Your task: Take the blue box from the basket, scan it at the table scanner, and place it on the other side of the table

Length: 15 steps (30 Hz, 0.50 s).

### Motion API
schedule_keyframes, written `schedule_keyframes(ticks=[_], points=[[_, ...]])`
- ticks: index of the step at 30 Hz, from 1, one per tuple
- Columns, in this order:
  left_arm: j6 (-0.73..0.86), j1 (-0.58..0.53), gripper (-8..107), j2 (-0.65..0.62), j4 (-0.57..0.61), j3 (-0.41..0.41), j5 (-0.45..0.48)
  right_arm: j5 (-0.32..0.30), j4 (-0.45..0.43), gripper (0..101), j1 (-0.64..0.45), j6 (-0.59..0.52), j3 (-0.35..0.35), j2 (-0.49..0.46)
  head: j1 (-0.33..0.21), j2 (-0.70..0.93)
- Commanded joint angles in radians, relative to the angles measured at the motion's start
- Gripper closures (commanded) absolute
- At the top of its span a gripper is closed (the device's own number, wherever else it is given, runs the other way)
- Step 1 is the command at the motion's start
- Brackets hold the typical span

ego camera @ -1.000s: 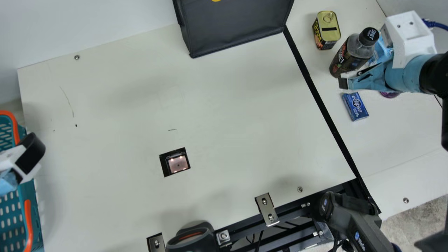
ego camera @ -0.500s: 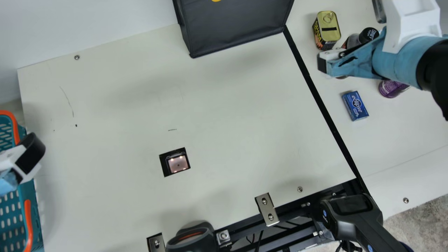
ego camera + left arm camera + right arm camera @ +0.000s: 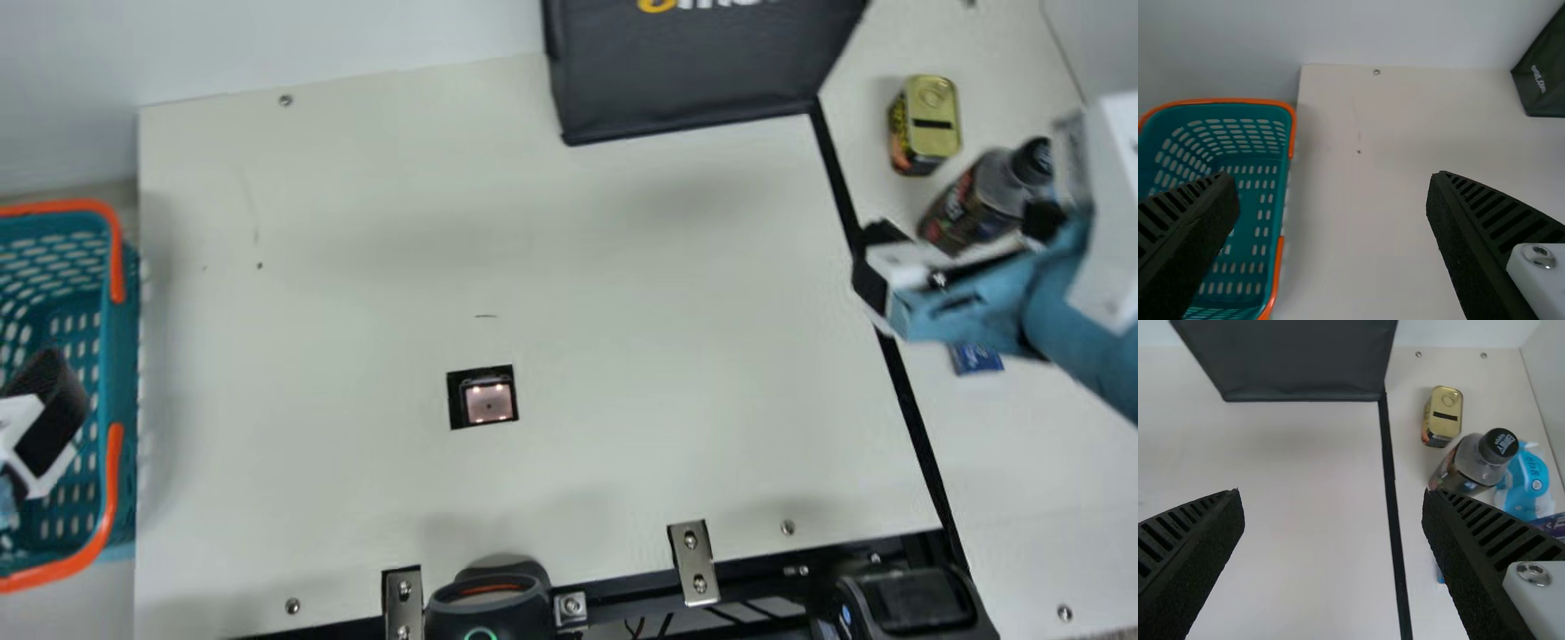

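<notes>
Basket stands at our left, with our left gripper above it, fingers apart. Next we see the table scanner, set into the tabletop. Farther right, our right gripper, fingers also spread, partly hides the blue box, which lies beyond the black strip.
</notes>
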State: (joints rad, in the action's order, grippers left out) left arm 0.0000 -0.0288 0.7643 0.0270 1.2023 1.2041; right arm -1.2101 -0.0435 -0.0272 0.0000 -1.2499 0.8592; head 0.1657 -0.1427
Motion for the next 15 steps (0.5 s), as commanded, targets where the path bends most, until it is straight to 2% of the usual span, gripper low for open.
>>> schedule_keyframes(ticks=[1,5,6,15], points=[[0.000,0.000,9,0.000,0.000,0.000,0.000,0.000,0.009,6,0.012,-0.002,0.010,-0.048,-0.027,0.092],[0.000,0.000,9,-0.012,0.000,0.000,0.013,-0.003,0.030,6,0.039,0.000,0.032,-0.115,-0.027,0.115],[0.000,0.000,9,-0.012,0.000,0.000,0.010,-0.003,0.023,6,0.036,0.000,0.029,-0.092,-0.027,0.115],[0.000,0.000,9,-0.012,0.000,0.000,0.010,-0.011,0.033,6,0.039,0.000,0.033,-0.118,-0.027,0.115]])
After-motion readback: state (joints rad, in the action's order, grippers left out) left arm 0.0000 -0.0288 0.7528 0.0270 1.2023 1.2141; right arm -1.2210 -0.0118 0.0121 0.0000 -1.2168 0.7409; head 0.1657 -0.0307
